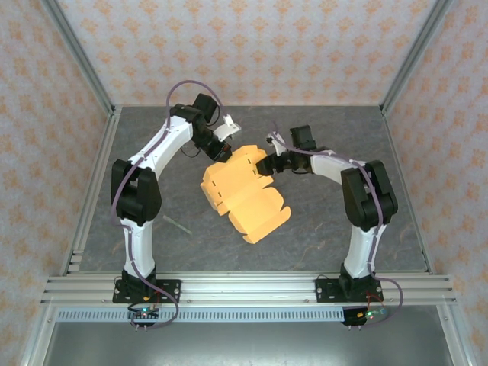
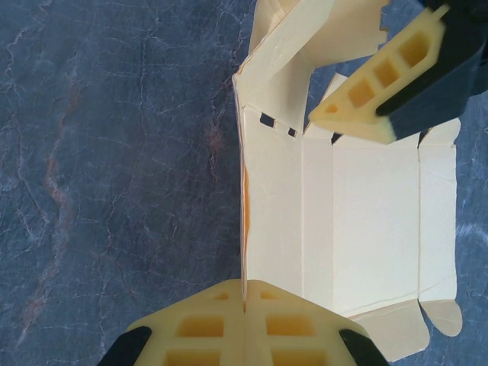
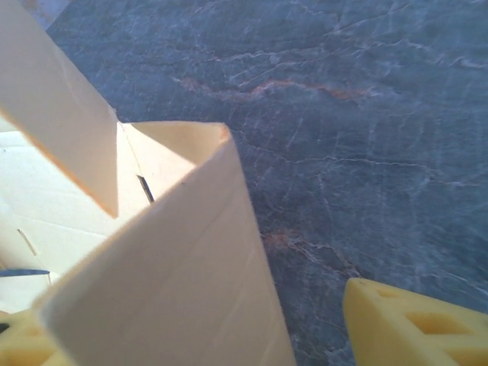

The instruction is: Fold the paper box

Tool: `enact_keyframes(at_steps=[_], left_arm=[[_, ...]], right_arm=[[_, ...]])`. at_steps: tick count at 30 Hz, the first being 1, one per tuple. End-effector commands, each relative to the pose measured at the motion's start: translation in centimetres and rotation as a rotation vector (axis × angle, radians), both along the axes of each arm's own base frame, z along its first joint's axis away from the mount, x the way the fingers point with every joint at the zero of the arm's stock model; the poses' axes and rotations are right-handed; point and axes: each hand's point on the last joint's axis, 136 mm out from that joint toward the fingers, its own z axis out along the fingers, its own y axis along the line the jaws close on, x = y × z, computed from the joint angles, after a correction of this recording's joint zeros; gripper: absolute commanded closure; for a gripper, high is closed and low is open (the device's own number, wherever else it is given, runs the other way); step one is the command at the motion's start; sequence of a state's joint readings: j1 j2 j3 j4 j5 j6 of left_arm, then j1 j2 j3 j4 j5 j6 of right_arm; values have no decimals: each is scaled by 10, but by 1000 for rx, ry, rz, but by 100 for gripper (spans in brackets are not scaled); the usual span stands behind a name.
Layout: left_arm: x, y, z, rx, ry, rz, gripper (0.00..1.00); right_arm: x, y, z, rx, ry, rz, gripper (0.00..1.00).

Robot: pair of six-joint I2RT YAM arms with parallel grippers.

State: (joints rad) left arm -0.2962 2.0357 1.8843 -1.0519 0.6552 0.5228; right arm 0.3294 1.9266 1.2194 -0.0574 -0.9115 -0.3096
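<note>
**Colleague:** Where is the paper box (image 1: 244,194)?

**Operator:** Middle of the surface (image 1: 328,229), half folded, between both arms. My left fingers (image 2: 206,335) pinch one upright wall edge, likely to steady it. My right fingers (image 3: 412,324) are spread either side of a raised flap (image 3: 175,282), not gripping.

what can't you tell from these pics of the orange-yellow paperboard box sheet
Top view: where the left gripper and right gripper meet the orange-yellow paperboard box sheet; too small, and the wrists cover the tips.
Right wrist view: the sheet's inside, hidden behind a raised flap.
Left wrist view: most of the right gripper, cut off at the top-right corner.
Top view: thin pale sliver, too small to identify.
</note>
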Motion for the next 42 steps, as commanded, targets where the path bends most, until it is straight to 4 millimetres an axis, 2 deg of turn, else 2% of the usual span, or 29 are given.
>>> enact_keyframes(at_steps=[1,4,9,15,22,24,31,37,42], left_arm=[[-3,-1,32,-42,-59,-17,100],[-3,0,31,-36,-57,-17,100],[2,3,29,-17,-72,4,100],[21,12,23,61,-133,97,100],[36,17,15,188,-283,188,100],[37,18,29,192,-343,214,100],[32,8,31,223,-476,248,100],[27,3,28,236,-518,236,98],[25,-3,14,314,-542,199,97]], right_arm=[[4,13,12,60,-46,44,38],[5,13,15,63,-53,55,50],[-1,12,19,76,-32,84,74],[-5,6,20,65,-17,52,89],[9,6,21,91,110,-74,93],[10,4,19,94,149,-116,94],[17,6,27,182,284,-238,97],[16,8,29,199,317,-277,98],[16,12,32,218,333,-297,99]])
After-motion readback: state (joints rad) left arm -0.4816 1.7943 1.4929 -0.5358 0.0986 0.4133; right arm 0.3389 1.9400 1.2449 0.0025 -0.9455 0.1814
